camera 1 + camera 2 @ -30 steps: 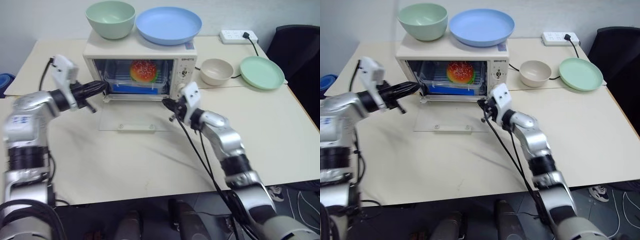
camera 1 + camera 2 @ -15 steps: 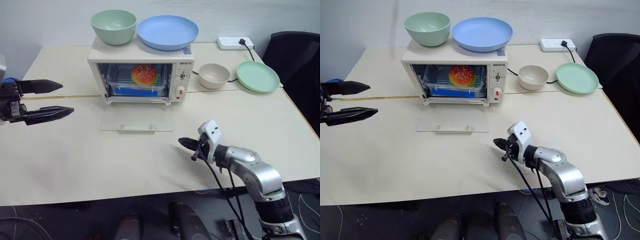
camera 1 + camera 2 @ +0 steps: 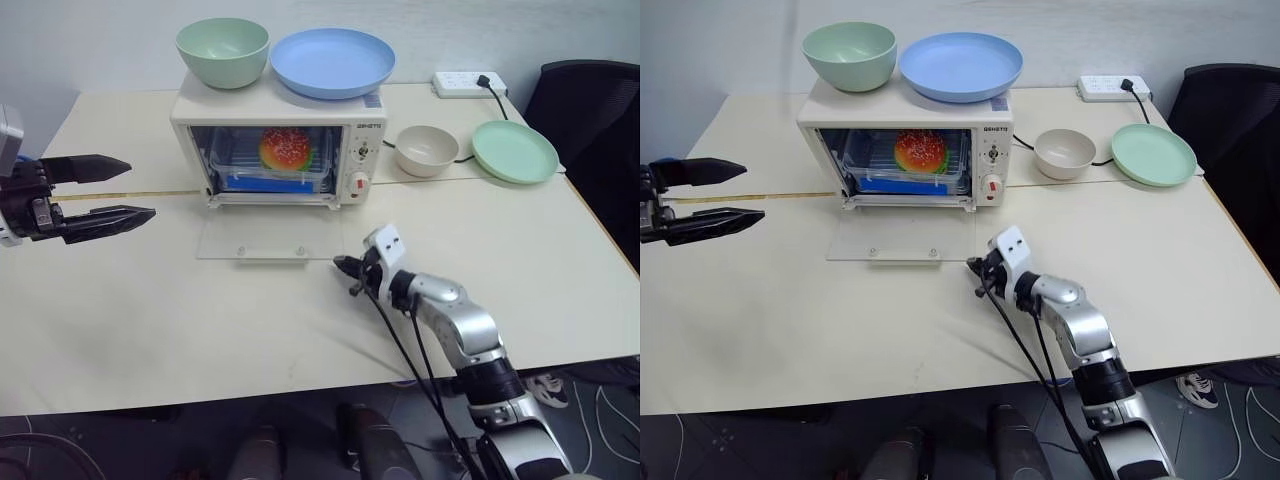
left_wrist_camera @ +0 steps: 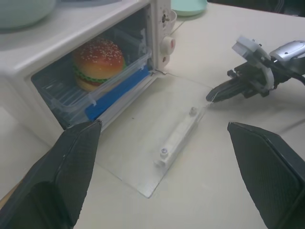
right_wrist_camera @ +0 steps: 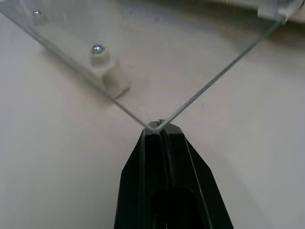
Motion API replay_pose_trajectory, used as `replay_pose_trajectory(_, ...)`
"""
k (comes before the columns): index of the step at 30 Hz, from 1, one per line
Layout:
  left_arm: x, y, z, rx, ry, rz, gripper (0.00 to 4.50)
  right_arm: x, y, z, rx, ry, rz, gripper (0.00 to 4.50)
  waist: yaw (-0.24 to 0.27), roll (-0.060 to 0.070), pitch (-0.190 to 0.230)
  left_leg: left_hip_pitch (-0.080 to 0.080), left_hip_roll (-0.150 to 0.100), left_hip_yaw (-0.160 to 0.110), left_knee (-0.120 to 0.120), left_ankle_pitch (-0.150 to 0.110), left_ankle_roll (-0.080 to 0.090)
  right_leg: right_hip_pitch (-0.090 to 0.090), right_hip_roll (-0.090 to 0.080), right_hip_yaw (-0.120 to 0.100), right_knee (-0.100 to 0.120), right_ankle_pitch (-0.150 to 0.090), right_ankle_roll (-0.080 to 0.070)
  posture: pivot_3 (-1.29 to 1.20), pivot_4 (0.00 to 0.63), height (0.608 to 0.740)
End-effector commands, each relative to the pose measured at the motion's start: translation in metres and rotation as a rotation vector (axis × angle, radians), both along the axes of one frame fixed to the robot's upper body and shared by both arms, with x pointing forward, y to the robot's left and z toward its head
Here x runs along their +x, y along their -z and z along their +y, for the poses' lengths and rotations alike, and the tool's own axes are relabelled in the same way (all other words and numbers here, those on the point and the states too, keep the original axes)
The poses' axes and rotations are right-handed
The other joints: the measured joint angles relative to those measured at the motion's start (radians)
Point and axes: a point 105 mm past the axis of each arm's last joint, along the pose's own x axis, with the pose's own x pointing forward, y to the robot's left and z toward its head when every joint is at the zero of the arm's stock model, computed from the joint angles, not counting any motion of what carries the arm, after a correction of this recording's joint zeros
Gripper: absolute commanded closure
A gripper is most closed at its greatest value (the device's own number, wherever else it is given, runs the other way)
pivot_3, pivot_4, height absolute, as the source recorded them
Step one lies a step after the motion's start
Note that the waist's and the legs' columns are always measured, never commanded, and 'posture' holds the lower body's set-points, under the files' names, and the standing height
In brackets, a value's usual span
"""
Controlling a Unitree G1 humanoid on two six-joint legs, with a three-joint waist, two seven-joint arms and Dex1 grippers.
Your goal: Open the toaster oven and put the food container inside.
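Note:
The cream-white toaster oven (image 3: 280, 110) stands at the back of the table with its glass door (image 3: 268, 238) folded down flat. Inside on the rack sits the clear food container (image 3: 268, 166) with a blue strip, holding a toy hamburger (image 4: 97, 59). My left gripper (image 3: 142, 187) hovers well to the left of the oven, open and empty. My right gripper (image 3: 341, 266) is shut, low over the table. Its tip (image 5: 158, 128) lies right at the front right corner of the glass door.
On the oven's roof rest a green bowl (image 3: 222, 50) and a blue plate (image 3: 332, 60). To its right are a cream bowl (image 3: 426, 148), a green plate (image 3: 515, 150) and a power strip (image 3: 465, 83). A black chair (image 3: 590, 100) stands at the far right.
My left gripper has drawn back from the oven's mouth to the left and opened. My right gripper has dropped from beside the oven's knobs to the door's front corner.

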Motion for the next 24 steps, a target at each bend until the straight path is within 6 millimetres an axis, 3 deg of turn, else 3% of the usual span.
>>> replay_pose_trajectory(1,-0.003,-0.013,-0.004,0.005,0.011,-0.067,0.01,-0.005,-0.051,-0.014,0.059,-0.036,-0.112,4.5,0.001,0.0,0.0,-0.001,0.0,0.0,0.0,0.0,0.0,0.0,0.0,0.0,0.0,0.0,0.0,0.0,0.15,0.74)
replay_pose_trajectory(4,-0.003,-0.013,-0.002,0.004,0.003,-0.069,0.01,-0.015,-0.088,-0.032,0.089,-0.077,-0.148,4.5,0.004,0.0,0.0,-0.003,0.0,-0.002,0.0,0.0,0.0,-0.001,-0.002,0.0,0.0,0.0,0.0,0.0,0.15,0.74)
replay_pose_trajectory(7,-0.004,-0.011,0.001,0.01,-0.005,-0.069,0.0,-0.023,-0.11,-0.052,0.086,-0.104,-0.146,4.33,0.005,0.0,0.0,-0.004,0.0,-0.003,0.0,-0.001,0.001,-0.001,-0.002,0.0,-0.002,0.0,0.0,0.0,0.15,0.74)
replay_pose_trajectory(10,-0.005,-0.009,0.002,0.025,-0.007,-0.065,0.0,-0.034,-0.124,-0.075,0.06,-0.141,-0.123,3.64,0.008,0.0,0.0,-0.004,0.0,-0.003,-0.001,-0.001,0.001,-0.001,-0.002,0.0,-0.003,0.0,0.0,0.0,0.15,0.74)
replay_pose_trajectory(14,-0.01,-0.008,0.004,0.045,-0.004,-0.064,0.0,-0.048,-0.146,-0.103,0.036,-0.164,-0.111,2.25,0.012,0.001,0.001,-0.004,0.0,-0.002,-0.001,-0.001,0.001,-0.001,-0.002,0.0,-0.005,0.0,0.0,0.0,0.15,0.74)
replay_pose_trajectory(20,-0.016,-0.013,0.011,0.064,-0.024,-0.077,0.0,-0.067,-0.169,-0.123,0.059,-0.213,-0.082,0.18,0.012,0.001,0.001,-0.003,0.0,-0.001,-0.001,-0.001,0.002,-0.001,-0.001,0.0,-0.005,0.0,0.0,0.0,0.15,0.74)
replay_pose_trajectory(24,-0.016,-0.011,0.011,0.058,-0.03,-0.076,0.0,-0.066,-0.164,-0.121,-0.002,-0.211,-0.115,0.05,0.012,0.001,0.001,-0.002,0.0,0.001,-0.001,-0.001,0.002,0.0,-0.001,0.0,-0.004,0.0,0.0,0.0,0.15,0.74)
